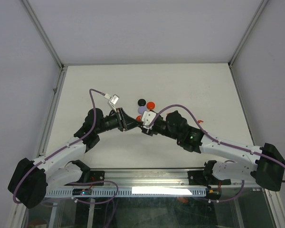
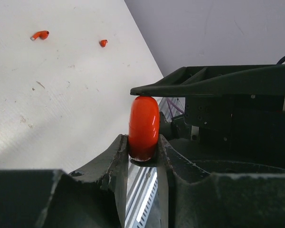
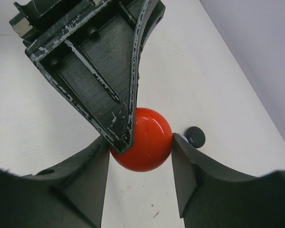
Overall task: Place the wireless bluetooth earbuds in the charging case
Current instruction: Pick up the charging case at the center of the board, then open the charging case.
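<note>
Both grippers, left [image 2: 142,156] and right [image 3: 140,154], pinch a glossy red case [image 3: 145,140], likely light, rigid, slippery, best gripped across flat faces; tiny red earbuds [image 2: 40,34] lie loose.

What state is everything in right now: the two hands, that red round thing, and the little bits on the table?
Left hand: shut on the red case.
Right hand: shut on the same case, from the other side.
Red case: looks closed, held on edge between both hands.
Red earbuds: two, lying loose on the table, not in any case.
Black disc: lying flat on the table, untouched.
</note>
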